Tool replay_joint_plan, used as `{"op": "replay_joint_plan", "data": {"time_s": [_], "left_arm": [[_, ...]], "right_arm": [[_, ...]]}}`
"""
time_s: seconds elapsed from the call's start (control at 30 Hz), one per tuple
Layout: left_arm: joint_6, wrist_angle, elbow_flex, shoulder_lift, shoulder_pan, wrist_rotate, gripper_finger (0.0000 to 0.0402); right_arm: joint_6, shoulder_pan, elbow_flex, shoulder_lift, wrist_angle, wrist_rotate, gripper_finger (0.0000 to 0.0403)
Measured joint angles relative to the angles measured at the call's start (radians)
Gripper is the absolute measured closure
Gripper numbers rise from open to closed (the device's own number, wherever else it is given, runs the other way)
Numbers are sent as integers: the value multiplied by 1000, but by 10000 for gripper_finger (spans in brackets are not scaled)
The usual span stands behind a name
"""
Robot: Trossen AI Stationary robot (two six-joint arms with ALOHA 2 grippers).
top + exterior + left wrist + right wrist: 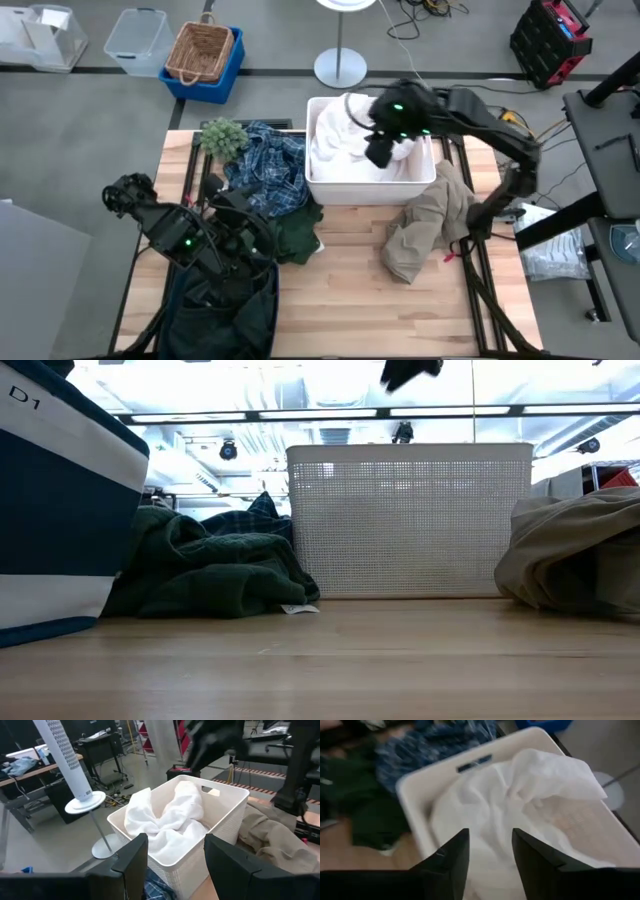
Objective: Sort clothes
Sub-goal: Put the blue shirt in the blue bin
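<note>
I had the crumpled white fabric garment (340, 140) lying inside the rigid white perforated plastic bin (370, 185), with my right gripper (489, 857) poised just above it, fingers spread and holding nothing. My left gripper (175, 862) waited near the table's left front, fingers likewise spread and empty, beside the dark green garment (297, 236) and the blue-and-white plaid garment (268, 170), while the khaki tan garment (428, 225) lay just outside the bin.

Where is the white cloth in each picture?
High view: white cloth in the white bin, top middle.
Low view: not visible; only the bin's front wall shows.
Left wrist view: in the bin, picture's centre.
Right wrist view: fills the middle.
Shared landmark: the bin.
</note>
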Motion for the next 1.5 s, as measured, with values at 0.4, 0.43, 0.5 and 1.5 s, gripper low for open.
{"op": "replay_joint_plan", "data": {"time_s": [0.4, 0.43, 0.5, 1.5], "left_arm": [[126, 10, 7, 0, 99, 206, 228], [145, 10, 7, 0, 115, 270, 228], [176, 8, 4, 0, 150, 407, 228], [920, 675, -822, -227, 602, 1157, 228]], "right_arm": [[144, 245, -86, -154, -101, 1, 194], [155, 265, -97, -158, -114, 2, 191], [191, 295, -121, -168, -121, 5, 185], [289, 433, -231, -201, -112, 119, 168]]}}
